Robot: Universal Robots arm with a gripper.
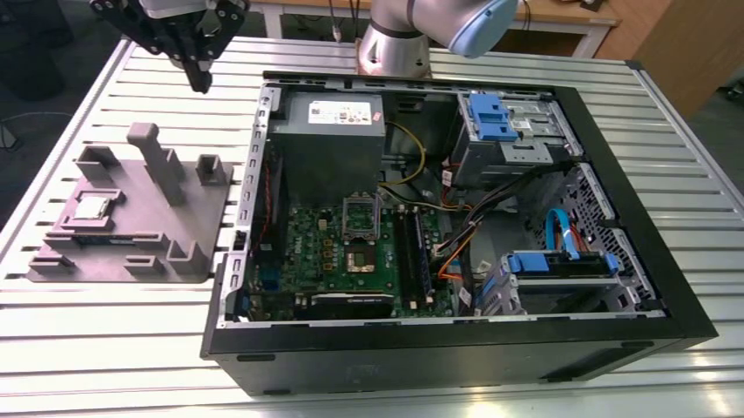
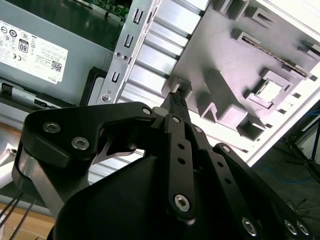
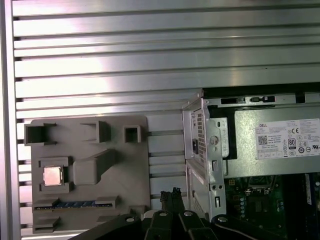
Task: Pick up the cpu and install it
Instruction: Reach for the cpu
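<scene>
The cpu [image 1: 93,207] is seated flat in a square recess of the grey parts holder [image 1: 174,239]. It lies lower than the pincer [image 1: 200,83], well apart from it and untouched. The pincer is held above the slatted table [image 1: 104,348], between the holder and the open computer case [image 1: 465,344], with its fingers pressed together and nothing pinched. Farther from the pincer, inside the case, the motherboard socket [image 1: 362,259] is seen with its bracket raised, and it is judged empty. Nothing of the task is judged done: the cpu is neither picked up nor installed.
</scene>
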